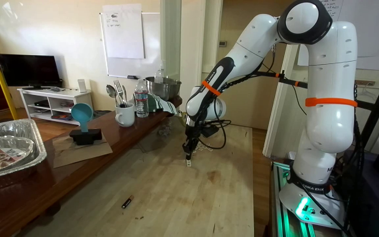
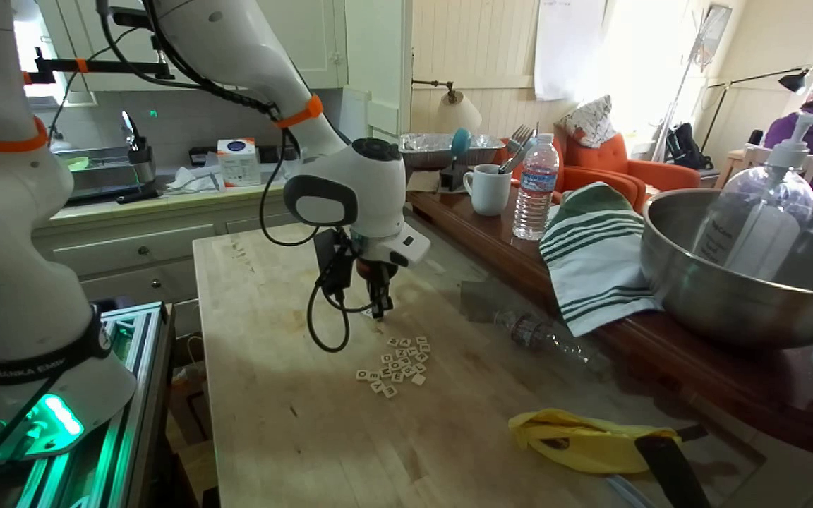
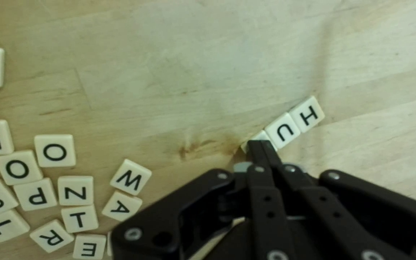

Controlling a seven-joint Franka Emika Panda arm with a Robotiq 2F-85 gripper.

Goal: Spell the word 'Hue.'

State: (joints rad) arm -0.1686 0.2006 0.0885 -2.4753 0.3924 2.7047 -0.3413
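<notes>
In the wrist view three white letter tiles lie edge to edge in a slanting row on the wooden table. An H tile (image 3: 307, 115) forms the upper right end, and a U tile (image 3: 283, 130) adjoins it. The third tile (image 3: 260, 135) is mostly covered by my fingertips, so its letter is hidden. My gripper (image 3: 260, 142) is shut, its fingers together with nothing between them. It points down over that third tile; whether it presses on it I cannot tell. In an exterior view the gripper (image 1: 188, 158) stands low behind the row's H end (image 1: 189, 163).
Loose letter tiles, among them an O (image 3: 54, 151), a W (image 3: 130, 177) and an E (image 3: 89, 247), lie scattered near the gripper. A battery (image 1: 127, 201), a plastic bottle on its side (image 2: 530, 331) and a yellow object (image 2: 583, 441) are farther off. A raised brown ledge (image 1: 137, 135) borders the table.
</notes>
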